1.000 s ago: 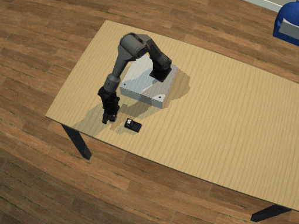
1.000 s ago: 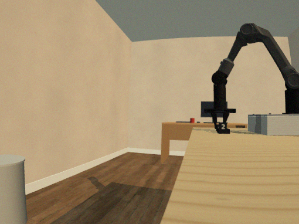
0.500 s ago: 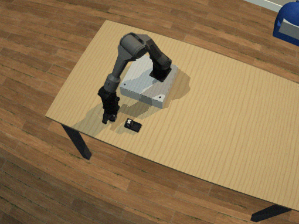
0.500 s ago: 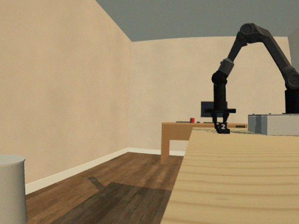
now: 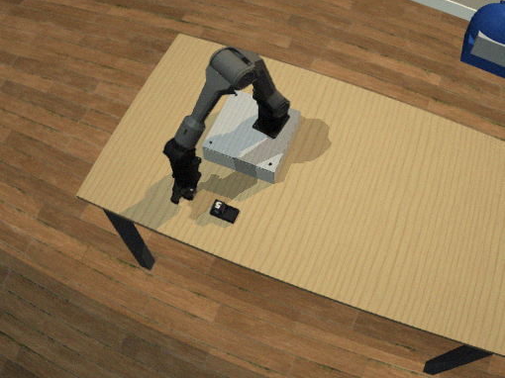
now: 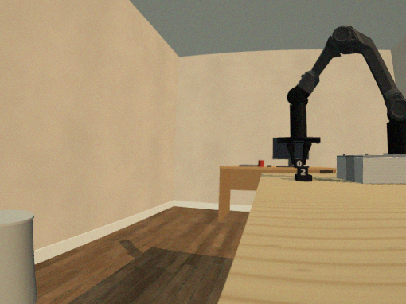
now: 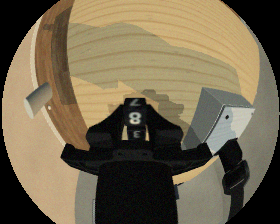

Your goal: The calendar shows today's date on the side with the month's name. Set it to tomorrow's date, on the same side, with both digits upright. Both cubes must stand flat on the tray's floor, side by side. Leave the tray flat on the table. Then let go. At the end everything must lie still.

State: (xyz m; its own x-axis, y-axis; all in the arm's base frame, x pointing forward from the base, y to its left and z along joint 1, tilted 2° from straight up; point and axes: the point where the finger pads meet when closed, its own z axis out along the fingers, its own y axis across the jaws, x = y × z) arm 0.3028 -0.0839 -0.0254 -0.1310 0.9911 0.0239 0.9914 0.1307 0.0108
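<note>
My gripper [image 5: 184, 197] [image 6: 298, 164] [image 7: 135, 110] points down, shut on a black cube [image 6: 298, 163] [image 7: 135, 117]. The held cube shows a white 0 in the exterior view, and an 8 with a 7 above it in the wrist view. A smaller 3 shows below the 8; I cannot tell which cube it is on. The black tray [image 5: 232, 215] [image 6: 303, 178] lies on the table. The other cube [image 5: 218, 207] [image 6: 303, 172] stands in its left part in the top view, 5 on top, 2 facing the exterior camera. The held cube is off the table; its underside and the month's name are not visible.
The grey base block [image 5: 243, 138] [image 6: 382, 169] [image 7: 220, 117] carries the arm and stands behind the tray. The table's [image 5: 371, 222] [image 6: 318, 238] front edge runs close to the tray. A separate desk [image 6: 239, 178] stands in the background.
</note>
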